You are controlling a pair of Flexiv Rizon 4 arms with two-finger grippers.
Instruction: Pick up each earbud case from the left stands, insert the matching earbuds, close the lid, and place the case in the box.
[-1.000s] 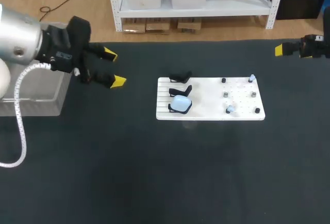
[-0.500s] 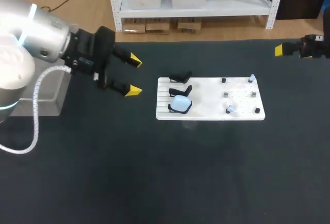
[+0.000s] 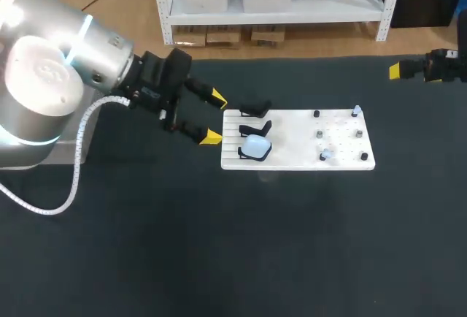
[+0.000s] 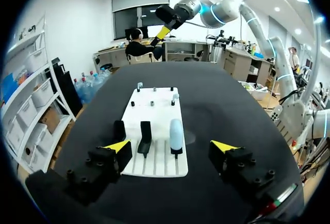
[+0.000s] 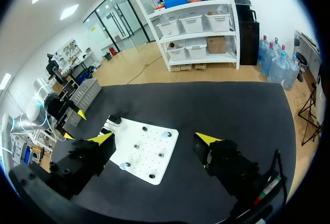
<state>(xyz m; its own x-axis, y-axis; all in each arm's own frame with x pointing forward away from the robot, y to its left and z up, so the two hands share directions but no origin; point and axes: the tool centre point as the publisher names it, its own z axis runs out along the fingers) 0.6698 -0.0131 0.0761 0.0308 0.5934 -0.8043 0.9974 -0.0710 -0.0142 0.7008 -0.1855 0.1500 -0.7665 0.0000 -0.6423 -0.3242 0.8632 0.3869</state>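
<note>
Left hand (image 3: 214, 118): fingers spread wide, nothing held, just beside the white board's (image 3: 292, 158) stand end.
Earbud case (image 3: 255, 144): pale blue, on the nearest black stand (image 3: 243, 153).
Right hand (image 5: 154, 138): spread wide, nothing held, far counter (image 3: 219, 244) corner, well apart.

Counter (image 3: 219, 244) black; board (image 3: 292, 140) white; stands (image 3: 255, 107) black; case (image 3: 256, 144) pale blue; left tool (image 3: 214, 118) black with yellow tips.

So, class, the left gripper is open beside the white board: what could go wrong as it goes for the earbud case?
1. The left gripper could knock the empty stand right beside the earbud case and shift the white board.
2. The rounded case might slip from its stand if pinched off-centre.
</note>
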